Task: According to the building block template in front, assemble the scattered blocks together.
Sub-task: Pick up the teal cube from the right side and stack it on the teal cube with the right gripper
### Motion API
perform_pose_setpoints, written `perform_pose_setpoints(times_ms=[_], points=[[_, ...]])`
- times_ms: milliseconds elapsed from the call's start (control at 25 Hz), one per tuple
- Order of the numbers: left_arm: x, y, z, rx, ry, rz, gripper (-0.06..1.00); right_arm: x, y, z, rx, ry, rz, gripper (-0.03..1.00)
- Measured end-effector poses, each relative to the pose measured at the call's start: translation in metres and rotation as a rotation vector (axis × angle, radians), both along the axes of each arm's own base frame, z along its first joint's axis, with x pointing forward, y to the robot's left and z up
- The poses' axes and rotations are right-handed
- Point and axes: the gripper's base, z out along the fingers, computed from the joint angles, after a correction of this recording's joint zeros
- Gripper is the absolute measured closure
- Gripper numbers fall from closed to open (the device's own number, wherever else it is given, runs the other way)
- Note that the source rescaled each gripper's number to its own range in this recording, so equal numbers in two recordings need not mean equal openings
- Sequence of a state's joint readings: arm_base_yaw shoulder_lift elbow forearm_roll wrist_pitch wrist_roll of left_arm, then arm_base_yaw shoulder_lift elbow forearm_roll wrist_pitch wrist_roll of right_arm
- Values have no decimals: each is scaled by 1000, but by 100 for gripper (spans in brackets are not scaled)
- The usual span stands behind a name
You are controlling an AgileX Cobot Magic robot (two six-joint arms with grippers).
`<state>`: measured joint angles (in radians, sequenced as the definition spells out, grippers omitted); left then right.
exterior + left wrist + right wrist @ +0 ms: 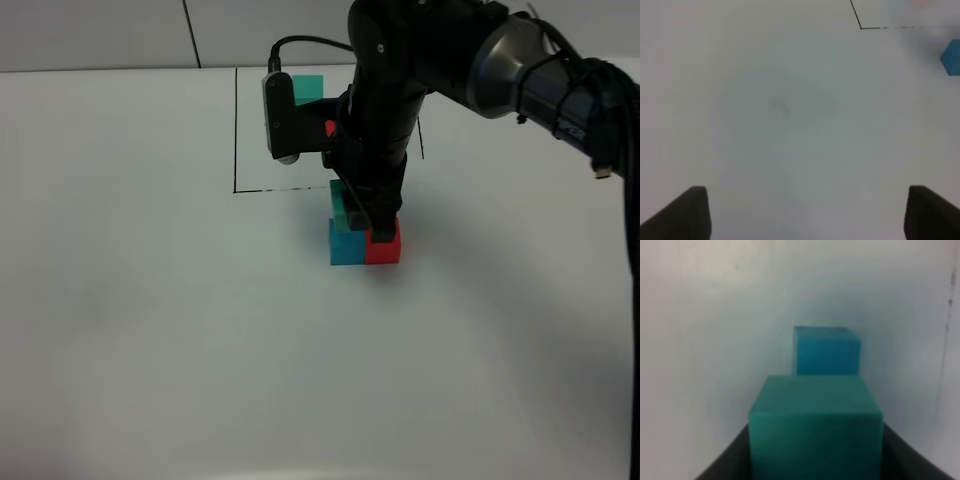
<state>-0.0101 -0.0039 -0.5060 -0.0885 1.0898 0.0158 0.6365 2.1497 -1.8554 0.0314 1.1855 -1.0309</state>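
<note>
From above, the right gripper [362, 212] held the teal-green cube [342, 206] in its jaws directly over the blue cube [347, 245], which touched the red cube [384, 245] mid-tabletop [150, 330]. The template [308, 87] sat toward the far edge. At the left wrist, the left gripper [807, 215] had its jaws released. At the right wrist, the teal-green cube filled the jaws.

Blocks before the template [308, 87]
I saw the left block [347, 243] touching the right block [386, 248], third block [341, 207] above the left.

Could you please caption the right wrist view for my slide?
Right gripper grips the teal-green cube, the blue cube just beyond it.
</note>
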Motion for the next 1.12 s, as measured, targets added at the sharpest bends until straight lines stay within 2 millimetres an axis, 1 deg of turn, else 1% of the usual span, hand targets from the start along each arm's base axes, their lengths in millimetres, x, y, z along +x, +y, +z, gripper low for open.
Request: perform_pose_setpoints(times_ms=[160, 400, 640, 880, 1120], points=[[0, 0, 0, 0, 0, 0, 18, 11, 12, -15, -7, 14, 7, 95], [0, 0, 0, 0, -1, 0, 18, 20, 20, -24, 4, 16, -44, 95], [0, 0, 0, 0, -1, 0, 18, 24, 16, -34, -6, 36, -66, 95], [0, 0, 0, 0, -2, 0, 18, 29, 10, -35, 9, 50, -91, 95], [0, 0, 0, 0, -2, 0, 18, 31, 7, -34, 14, 55, -99, 95]])
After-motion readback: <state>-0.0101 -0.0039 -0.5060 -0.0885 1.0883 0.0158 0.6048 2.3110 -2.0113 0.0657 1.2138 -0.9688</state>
